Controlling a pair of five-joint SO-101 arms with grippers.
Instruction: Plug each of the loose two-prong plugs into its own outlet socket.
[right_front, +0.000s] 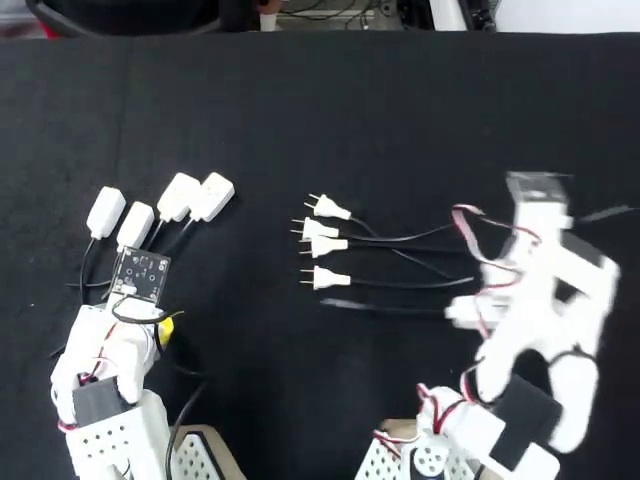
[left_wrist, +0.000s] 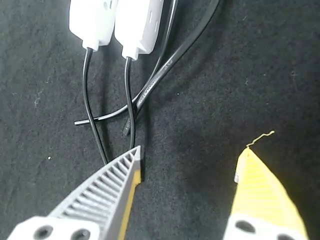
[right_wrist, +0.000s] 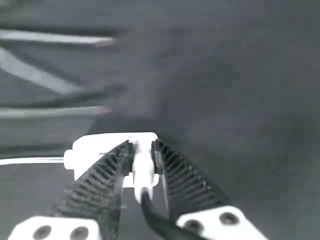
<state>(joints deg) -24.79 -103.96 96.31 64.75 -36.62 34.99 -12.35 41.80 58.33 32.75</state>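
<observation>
Your right gripper (right_wrist: 143, 146) pinches a plug (right_wrist: 143, 175); left gripper (left_wrist: 192, 152) spread by sockets (right_front: 180, 196) near left edge of table (right_front: 400, 120); loose plugs (right_front: 328, 245) mid-surface.

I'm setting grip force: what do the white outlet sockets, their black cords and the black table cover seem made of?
The white rounded outlet sockets look like moulded plastic, smooth with a slight sheen. The thin black cords are probably sheathed in rubber or vinyl, given the glossy highlights along their bends. The black table cover seems to be cloth or felt: matte, with lint specks.
</observation>
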